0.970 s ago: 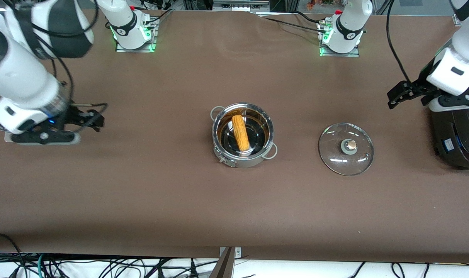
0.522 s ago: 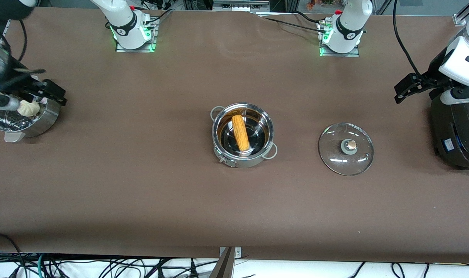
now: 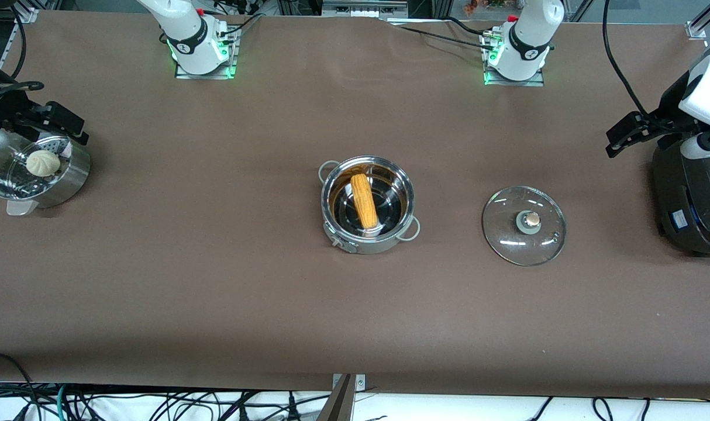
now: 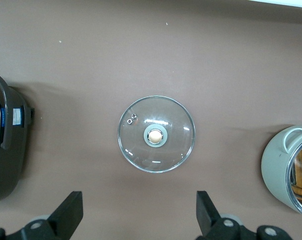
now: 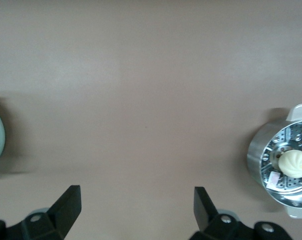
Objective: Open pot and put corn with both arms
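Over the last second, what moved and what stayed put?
Both arms pulled back toward their own table ends. The right tool, open and empty, went from beside the steamer pan to its rim, uncovering the bun. The left tool, open, drew back above the black cooker. Nothing was gripped or released. Pot, corn inside it and glass lid on the table stayed put.
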Controlling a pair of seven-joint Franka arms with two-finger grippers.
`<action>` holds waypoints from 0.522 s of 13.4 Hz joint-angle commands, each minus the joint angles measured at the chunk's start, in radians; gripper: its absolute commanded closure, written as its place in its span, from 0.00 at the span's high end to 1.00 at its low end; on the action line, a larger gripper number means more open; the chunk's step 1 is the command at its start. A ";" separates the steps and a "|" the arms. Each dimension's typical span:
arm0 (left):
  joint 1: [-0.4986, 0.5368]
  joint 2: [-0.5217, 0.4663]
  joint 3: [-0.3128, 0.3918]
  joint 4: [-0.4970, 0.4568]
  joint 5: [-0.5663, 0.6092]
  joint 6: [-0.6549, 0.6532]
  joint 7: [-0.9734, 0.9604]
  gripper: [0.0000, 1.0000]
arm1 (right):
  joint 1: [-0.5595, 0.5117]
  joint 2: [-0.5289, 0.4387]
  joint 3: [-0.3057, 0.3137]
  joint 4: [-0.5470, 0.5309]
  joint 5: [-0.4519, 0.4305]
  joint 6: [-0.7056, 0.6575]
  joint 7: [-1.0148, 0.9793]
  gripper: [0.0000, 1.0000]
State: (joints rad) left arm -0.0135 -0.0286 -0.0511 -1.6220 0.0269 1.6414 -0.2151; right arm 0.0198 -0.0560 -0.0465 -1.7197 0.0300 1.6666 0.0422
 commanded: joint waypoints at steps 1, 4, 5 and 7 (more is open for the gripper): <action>-0.006 0.012 0.011 0.033 -0.005 -0.028 0.005 1.00 | -0.015 0.021 0.008 0.048 0.024 -0.027 -0.016 1.00; -0.006 0.019 0.013 0.033 -0.008 -0.023 -0.003 1.00 | -0.018 0.050 0.013 0.086 0.011 -0.027 -0.015 1.00; -0.005 0.022 0.014 0.033 -0.008 -0.023 0.006 1.00 | -0.018 0.070 0.013 0.107 0.011 -0.027 -0.016 1.00; -0.006 0.022 0.011 0.034 0.002 -0.023 0.002 1.00 | -0.021 0.068 0.017 0.109 0.007 -0.027 -0.015 1.00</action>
State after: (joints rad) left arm -0.0134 -0.0244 -0.0443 -1.6214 0.0269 1.6389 -0.2159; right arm 0.0155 -0.0097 -0.0429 -1.6544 0.0338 1.6658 0.0407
